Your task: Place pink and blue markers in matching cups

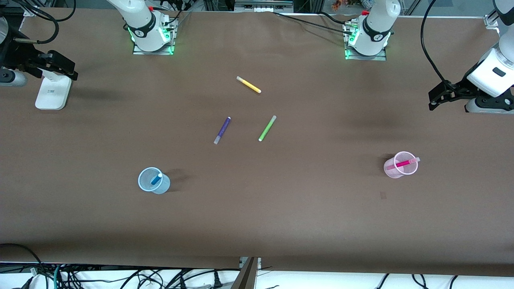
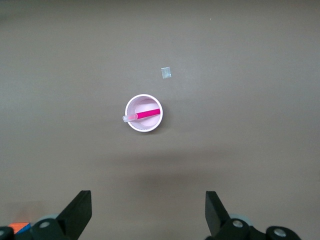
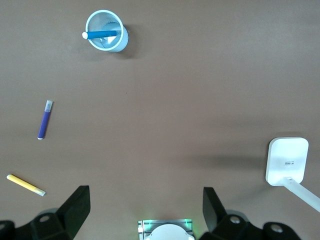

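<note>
Both sets of jaws stood wide apart and held nothing: the left gripper (image 2: 145, 217) hung raised at the left arm's end of the table, the right gripper (image 3: 142, 215) raised at the right arm's end, and both arms waited.

The pink marker (image 1: 403, 163) leaned inside the pink cup (image 1: 400, 164), its pale cap end poking over the rim; the left wrist view showed the same cup (image 2: 144, 113) upright with the marker (image 2: 142, 115) slanted across its mouth. The blue marker (image 1: 156, 179) stood tilted in the blue cup (image 1: 153, 180), pale tip up, also seen from the right wrist (image 3: 102, 34) in its cup (image 3: 105, 31). The cups sat well apart, the blue toward the right arm's end, the pink toward the left arm's end.

Between them and farther from the front camera lay the purple marker (image 1: 222, 130) and the green marker (image 1: 267, 128) near each other, the yellow marker (image 1: 248, 84) farther still. A white stand (image 1: 53, 92) sat at the right arm's end, and a small pale scrap (image 2: 166, 73) lay near the pink cup.
</note>
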You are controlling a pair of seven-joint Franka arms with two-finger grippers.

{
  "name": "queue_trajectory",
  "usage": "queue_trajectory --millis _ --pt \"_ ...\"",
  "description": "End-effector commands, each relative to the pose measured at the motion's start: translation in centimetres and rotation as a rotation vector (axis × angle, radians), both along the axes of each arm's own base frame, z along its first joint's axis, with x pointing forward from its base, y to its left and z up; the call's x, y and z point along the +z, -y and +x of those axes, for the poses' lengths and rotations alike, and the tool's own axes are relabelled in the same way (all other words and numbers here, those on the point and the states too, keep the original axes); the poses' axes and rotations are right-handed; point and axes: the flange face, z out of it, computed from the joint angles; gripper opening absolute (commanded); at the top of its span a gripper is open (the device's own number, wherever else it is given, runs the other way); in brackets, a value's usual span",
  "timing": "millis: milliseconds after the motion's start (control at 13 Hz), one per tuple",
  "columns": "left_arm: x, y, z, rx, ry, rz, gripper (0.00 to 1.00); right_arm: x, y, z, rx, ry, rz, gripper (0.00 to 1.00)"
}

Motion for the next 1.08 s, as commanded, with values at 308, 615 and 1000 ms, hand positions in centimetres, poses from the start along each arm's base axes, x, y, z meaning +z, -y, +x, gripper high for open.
queue_trajectory --millis 308,615,1000 --pt "1.1 0.4 -0.1 0.002 0.014 -0.022 1.00 0.3 0.5 0.0 0.020 -0.019 -0.003 0.99" --pt "1.0 0.2 -0.2 0.000 0.000 -0.016 1.00 0.2 0.2 1.1 0.022 -0.045 -0.002 0.99" --pt "1.0 0.2 -0.2 -0.003 0.000 -0.016 1.00 0.0 0.2 1.1 0.026 -0.049 -0.002 0.99"
